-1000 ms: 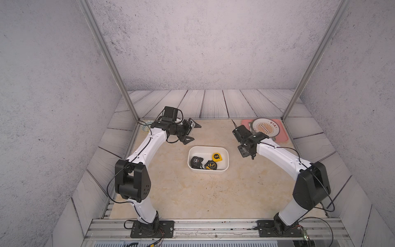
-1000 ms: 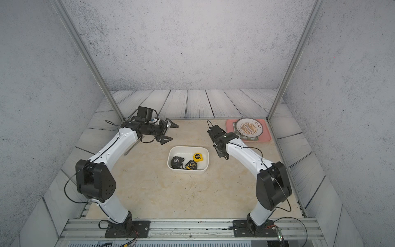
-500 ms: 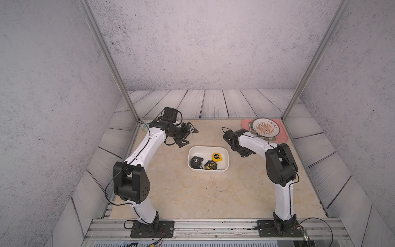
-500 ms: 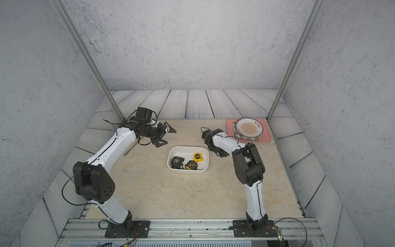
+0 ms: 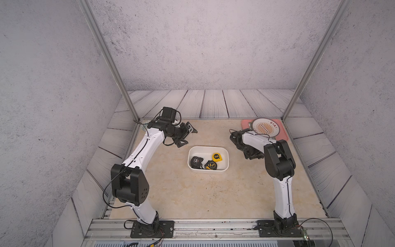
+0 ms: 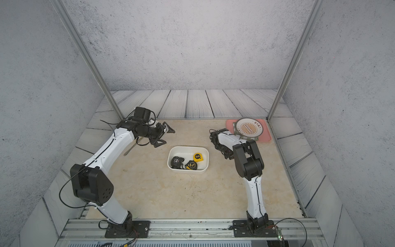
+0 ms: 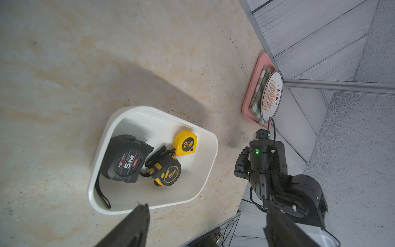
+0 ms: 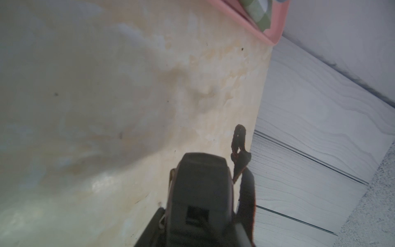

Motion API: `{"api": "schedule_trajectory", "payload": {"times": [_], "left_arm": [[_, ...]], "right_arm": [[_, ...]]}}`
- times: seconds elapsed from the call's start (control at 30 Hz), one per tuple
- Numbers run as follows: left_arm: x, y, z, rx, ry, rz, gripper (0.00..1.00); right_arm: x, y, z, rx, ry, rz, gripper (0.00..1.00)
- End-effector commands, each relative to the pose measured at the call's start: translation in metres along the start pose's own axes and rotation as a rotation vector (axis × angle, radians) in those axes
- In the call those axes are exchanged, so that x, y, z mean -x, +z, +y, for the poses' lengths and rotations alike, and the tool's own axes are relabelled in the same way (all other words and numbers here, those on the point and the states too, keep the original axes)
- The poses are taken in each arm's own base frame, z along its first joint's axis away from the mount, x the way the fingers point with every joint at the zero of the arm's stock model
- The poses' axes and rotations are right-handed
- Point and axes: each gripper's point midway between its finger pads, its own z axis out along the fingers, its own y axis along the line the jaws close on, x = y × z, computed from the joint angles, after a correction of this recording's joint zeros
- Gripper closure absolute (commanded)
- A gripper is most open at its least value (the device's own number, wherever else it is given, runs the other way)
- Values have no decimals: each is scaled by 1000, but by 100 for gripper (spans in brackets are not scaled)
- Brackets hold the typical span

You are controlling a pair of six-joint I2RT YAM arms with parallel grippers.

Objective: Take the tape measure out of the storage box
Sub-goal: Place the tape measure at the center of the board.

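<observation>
We are seeing the storage box [image 5: 208, 169] sitting at frame centre in both top views, holding a black tape measure [image 5: 196, 161], a black-and-yellow tape measure [image 5: 210, 165] and a yellow tape measure [image 5: 216, 156]. The left gripper [image 7: 206, 213] is hanging spread and empty up-left of the box, while the right gripper [image 8: 199, 218], right of it, is clamping what seems to be a dark tape measure [image 8: 201, 188].

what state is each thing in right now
left gripper, open, empty
right gripper, shut on dark grey tape measure, outside box
storage box, upright, open-topped
black 5m tape, in box
black-yellow tape, in box
yellow tape, in box
pink tray, holds plate and cloth
</observation>
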Motion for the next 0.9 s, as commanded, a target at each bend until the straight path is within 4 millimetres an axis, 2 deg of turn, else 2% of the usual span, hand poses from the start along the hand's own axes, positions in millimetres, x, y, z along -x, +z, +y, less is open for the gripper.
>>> {"api": "schedule_trajectory", "payload": {"times": [0.0,0.3,0.43,0.57,0.8,0.87], "left_arm": [[-3,-12,4,18,17,-21,11],[-4,-14,4,24,20,-25,11],[-3,-13,4,24,18,-24,11],[-3,-11,6,26,13,-16,11],[-4,-9,6,26,11,-12,11],[-4,-9,6,25,11,-11,11]], "right_arm": [[-10,14,17,29,-14,54,100],[-18,21,32,108,-16,95,98],[-18,17,34,140,-10,84,79],[-18,16,34,152,-11,82,68],[-18,10,38,199,-5,74,37],[-17,8,37,201,-5,70,33]]}}
